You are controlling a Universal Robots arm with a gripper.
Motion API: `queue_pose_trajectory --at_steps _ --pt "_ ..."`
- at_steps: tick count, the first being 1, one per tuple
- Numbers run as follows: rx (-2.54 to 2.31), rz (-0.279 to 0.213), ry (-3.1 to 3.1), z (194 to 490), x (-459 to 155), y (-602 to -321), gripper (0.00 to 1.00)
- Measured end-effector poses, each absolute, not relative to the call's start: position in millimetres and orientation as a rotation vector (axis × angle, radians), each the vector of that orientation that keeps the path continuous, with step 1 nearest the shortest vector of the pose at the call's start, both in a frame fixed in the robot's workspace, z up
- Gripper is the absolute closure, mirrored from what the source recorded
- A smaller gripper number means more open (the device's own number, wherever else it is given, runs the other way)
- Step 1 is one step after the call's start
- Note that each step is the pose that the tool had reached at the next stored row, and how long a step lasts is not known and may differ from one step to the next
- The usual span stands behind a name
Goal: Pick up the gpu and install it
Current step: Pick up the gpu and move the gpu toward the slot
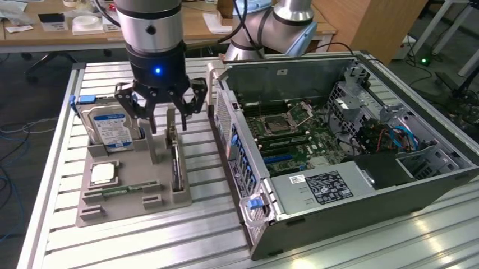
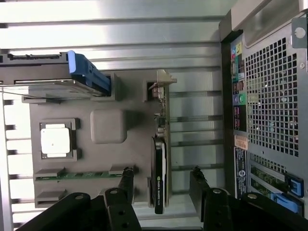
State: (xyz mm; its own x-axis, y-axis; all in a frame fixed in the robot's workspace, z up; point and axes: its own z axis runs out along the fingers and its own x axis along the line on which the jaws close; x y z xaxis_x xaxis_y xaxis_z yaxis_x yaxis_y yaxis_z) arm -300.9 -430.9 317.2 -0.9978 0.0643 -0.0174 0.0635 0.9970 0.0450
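Claw (image 1: 166, 119) of black metal hung wide open above the single gpu (image 2: 160, 166), a flat green card with black cooler, standing on edge in the grey holder tray (image 1: 131, 210). We judged it stiff, light, fragile: best pinched across its flat faces. We counted one silver hard drive (image 1: 111, 128), one narrow green memory stick (image 1: 120, 190).

The flat gpu card (image 2: 159, 168) standing in the matte grey plastic holder tray (image 1: 127, 204) has a black cooler with a small green logo, a green board edge and a silver end bracket. In the same tray, the silver hard drive (image 1: 112, 128) wears a blue-and-white label and a bright blue clip. The square processor chip (image 2: 55, 141) is pale silver and the narrow memory stick (image 2: 77, 175) is green. Above the tray, the black gripper (image 1: 166, 124) shows a blue light. Beside the tray, the dark grey computer case (image 2: 274, 96) has a dotted grid of holes. Under the tray, the aluminium table (image 1: 150, 246) is silver with ribbed stripes.
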Motion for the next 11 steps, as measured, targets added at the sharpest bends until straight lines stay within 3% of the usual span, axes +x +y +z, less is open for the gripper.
queue_pose_trajectory --at_steps 4,5,11 --pt "0.101 0.069 3.121 310 -301 -431 0.40" --pt "0.101 0.069 3.121 308 -301 -431 0.34" --pt "0.078 0.069 3.125 297 -301 -433 0.34"
